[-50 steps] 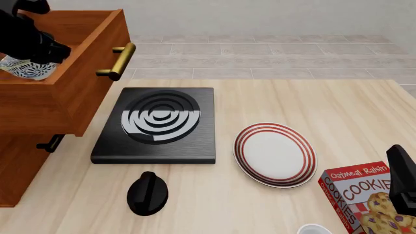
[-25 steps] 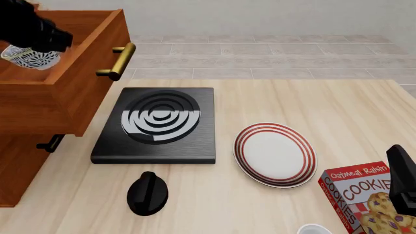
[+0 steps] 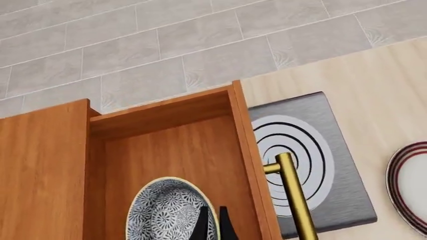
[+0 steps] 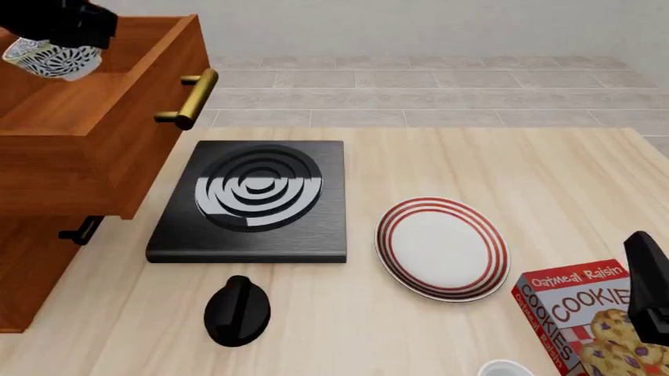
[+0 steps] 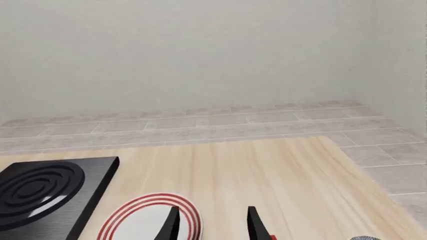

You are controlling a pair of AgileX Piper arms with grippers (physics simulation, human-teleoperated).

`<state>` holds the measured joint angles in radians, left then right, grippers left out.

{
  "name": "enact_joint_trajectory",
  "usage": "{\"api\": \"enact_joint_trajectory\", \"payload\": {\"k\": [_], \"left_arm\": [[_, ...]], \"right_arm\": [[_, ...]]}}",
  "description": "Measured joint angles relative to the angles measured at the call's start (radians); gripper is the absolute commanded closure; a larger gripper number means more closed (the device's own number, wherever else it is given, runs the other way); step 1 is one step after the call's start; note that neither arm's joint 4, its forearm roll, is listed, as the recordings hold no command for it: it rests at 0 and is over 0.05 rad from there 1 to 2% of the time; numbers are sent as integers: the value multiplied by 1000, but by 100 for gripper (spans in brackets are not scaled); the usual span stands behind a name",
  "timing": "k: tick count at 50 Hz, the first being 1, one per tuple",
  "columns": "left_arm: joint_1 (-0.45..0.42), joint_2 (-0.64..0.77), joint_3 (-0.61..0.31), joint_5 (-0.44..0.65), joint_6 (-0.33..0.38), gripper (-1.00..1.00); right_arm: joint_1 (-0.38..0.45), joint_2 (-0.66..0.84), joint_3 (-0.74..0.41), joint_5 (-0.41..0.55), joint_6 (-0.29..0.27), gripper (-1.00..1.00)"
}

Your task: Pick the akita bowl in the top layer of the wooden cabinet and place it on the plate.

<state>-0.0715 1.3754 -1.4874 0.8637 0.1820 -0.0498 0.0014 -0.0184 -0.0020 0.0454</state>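
Holding bowl point(image 4: 52, 56) by its rim in closed left gripper point(image 3: 213, 222), hanging above open top drawer point(image 4: 99, 149) of cabinet point(image 4: 31, 274); still needing carrying to plate point(image 4: 442, 247); right gripper point(image 5: 210, 222) idling open, empty

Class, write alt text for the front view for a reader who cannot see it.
The left end effector holds the akita bowl above the wooden cabinet's open top layer. On the table sit a black stove, the plate and a cookie box.
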Motion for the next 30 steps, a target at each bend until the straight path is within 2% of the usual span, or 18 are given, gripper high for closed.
{"api": "enact_joint_trajectory", "payload": {"k": [30], "left_arm": [[-39,0,-165,59,2,100]], "right_arm": [[-2,-1,2,-2,0,-100]]}}
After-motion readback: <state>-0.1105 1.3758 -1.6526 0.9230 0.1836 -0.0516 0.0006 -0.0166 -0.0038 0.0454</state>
